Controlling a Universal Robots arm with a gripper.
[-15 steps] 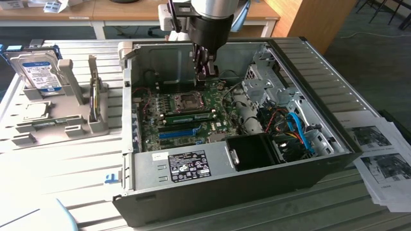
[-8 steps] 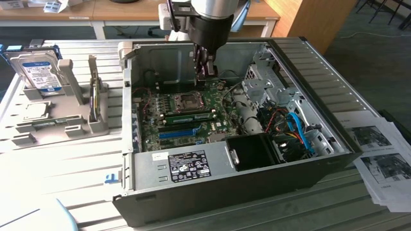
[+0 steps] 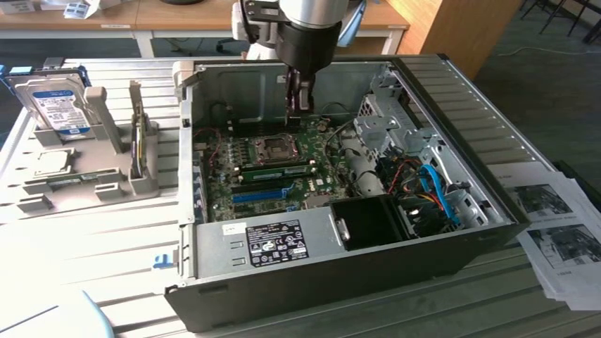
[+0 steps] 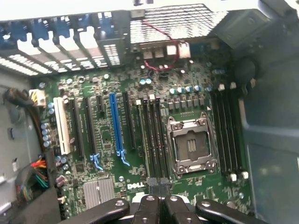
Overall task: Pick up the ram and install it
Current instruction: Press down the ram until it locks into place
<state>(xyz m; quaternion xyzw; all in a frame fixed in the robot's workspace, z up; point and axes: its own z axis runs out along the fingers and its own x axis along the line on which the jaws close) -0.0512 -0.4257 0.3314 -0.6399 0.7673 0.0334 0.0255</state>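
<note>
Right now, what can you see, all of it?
case: one, black and silver, open, on the table
motherboard: one, green, inside the case
slot: one, blue, on the motherboard
socket: one, silver, on the motherboard
hard drive: one, silver, blue-white label, in the holder
holder: one, grey, exterior view's left
papers: several, white, exterior view's right
end effector: one, black, shut, over the motherboard
</note>
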